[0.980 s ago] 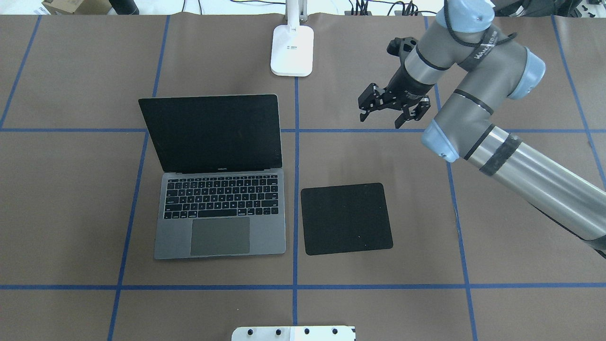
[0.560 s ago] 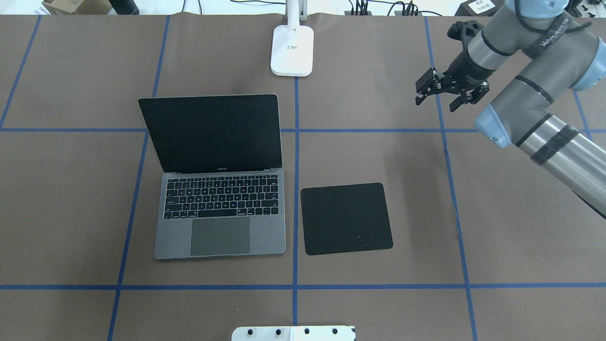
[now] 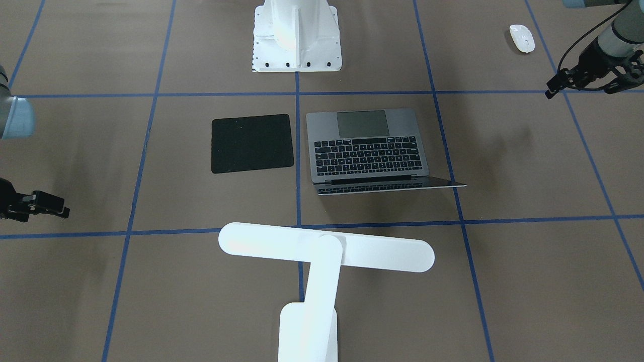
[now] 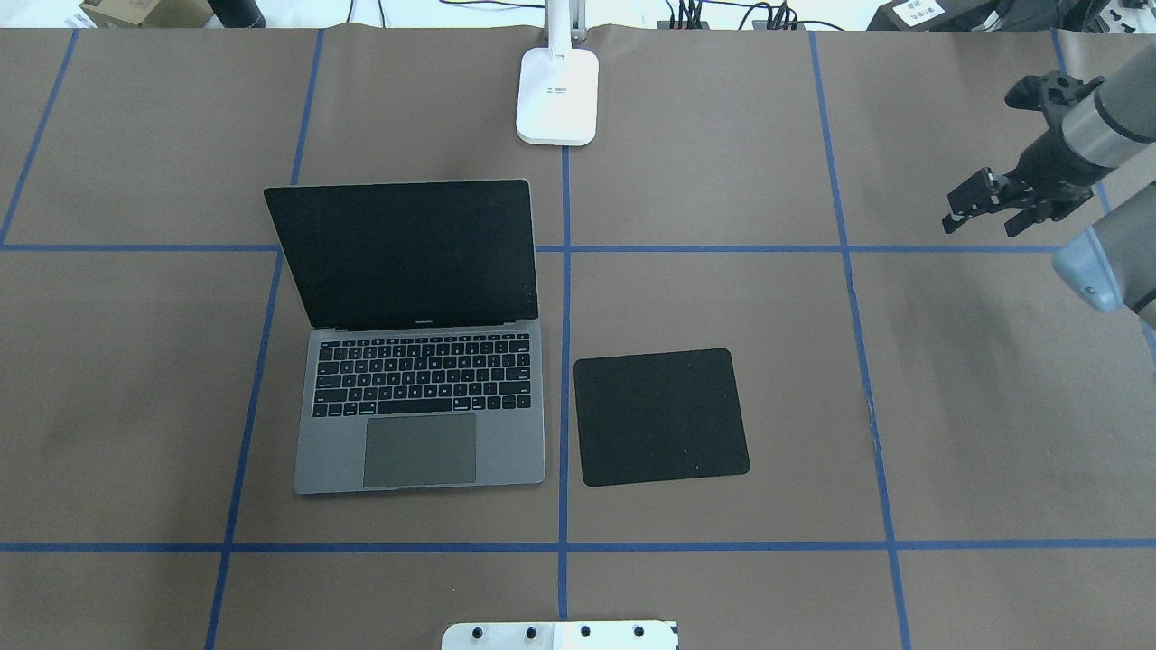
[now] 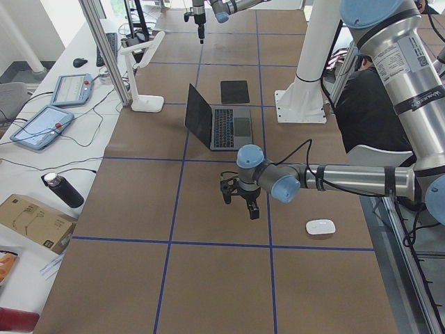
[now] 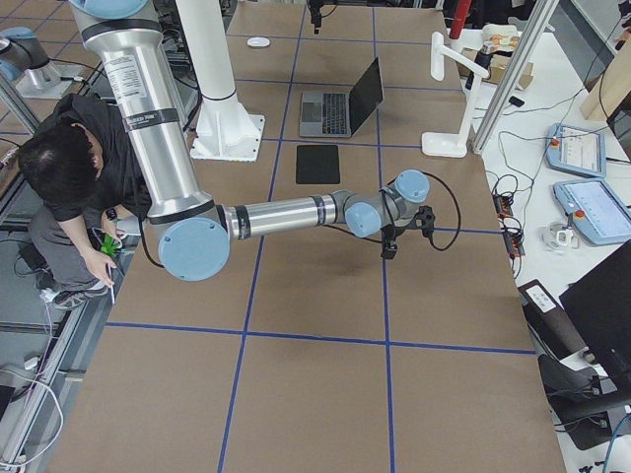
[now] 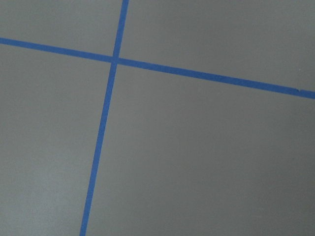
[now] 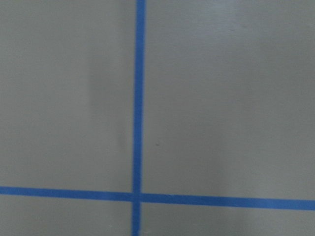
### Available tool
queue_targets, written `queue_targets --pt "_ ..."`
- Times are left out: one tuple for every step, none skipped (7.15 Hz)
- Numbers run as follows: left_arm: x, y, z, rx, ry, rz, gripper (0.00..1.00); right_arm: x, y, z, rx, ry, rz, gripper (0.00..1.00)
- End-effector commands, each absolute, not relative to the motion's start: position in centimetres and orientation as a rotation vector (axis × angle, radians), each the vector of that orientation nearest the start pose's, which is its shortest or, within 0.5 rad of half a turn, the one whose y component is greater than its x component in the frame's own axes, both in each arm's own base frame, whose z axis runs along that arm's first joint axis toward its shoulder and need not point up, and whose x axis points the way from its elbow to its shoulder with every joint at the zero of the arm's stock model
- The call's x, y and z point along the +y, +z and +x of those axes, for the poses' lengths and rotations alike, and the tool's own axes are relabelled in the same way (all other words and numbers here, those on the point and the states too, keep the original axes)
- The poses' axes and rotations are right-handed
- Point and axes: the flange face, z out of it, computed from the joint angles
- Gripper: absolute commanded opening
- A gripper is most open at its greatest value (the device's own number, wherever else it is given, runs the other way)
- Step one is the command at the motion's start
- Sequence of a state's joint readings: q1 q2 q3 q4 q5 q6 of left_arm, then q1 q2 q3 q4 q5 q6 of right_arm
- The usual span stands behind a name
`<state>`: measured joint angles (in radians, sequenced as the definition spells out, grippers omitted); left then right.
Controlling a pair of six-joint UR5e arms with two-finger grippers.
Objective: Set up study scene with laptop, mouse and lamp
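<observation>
Two arms over one brown table with blue tape squares, so here's your layout, biggest first. The white pedestal is bolted at the robot's edge, dead centre. The laptop sits open just on the robot's left of the centre line, with its screen dark and tilted back and its keys facing the robot. The lamp stands on the far side with its base on the centre tape. Its bar head runs crosswise above the table beyond the laptop's lid. The black mat lies flat just beside the laptop on the right, with a thin strip of table and tape between them.

The right gripper hangs well off to the right of the mat with its fingers spread, holding nothing. The left gripper is way out on the left side above the tape lines, also spread and empty. The mouse sits on bare table near it, closer to the robot's edge and not touching it. It's well apart from the laptop and mat.
</observation>
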<state>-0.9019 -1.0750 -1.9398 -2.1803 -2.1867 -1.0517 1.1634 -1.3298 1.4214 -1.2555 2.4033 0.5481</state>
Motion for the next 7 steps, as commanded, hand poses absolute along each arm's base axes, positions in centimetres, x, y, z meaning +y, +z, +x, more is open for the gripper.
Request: queue_targets --pt "-23.0 62.7 13.0 0.768 -0.199 -0.173 1.00 -56.3 60.6 -13.9 -0.861 -0.061 -0.043 0.99" --pt "-21.4 62.9 11.9 0.778 -0.193 -0.178 1.00 -56.4 60.9 -12.2 -0.853 -0.058 -0.042 0.99" --pt "-20.5 62.9 12.4 0.783 -0.207 -0.210 1.00 -56.4 60.7 -11.3 -0.847 -0.060 -0.048 0.99" --pt "-19.7 62.9 13.0 0.773 -0.215 -0.229 1.00 -55.6 60.9 -9.9 -0.846 -0.074 -0.032 0.99" --pt "-17.7 63.3 12.1 0.761 -0.188 -0.233 1.00 -55.0 60.6 -9.7 -0.847 -0.074 -0.027 0.99" --pt "-16.8 63.4 12.7 0.747 -0.178 -0.256 1.00 -54.8 60.7 -9.8 -0.846 -0.076 -0.029 0.99" --pt "-16.1 63.4 14.2 0.729 -0.181 -0.262 1.00 -54.7 60.6 -10.0 -0.845 -0.080 -0.032 0.99"
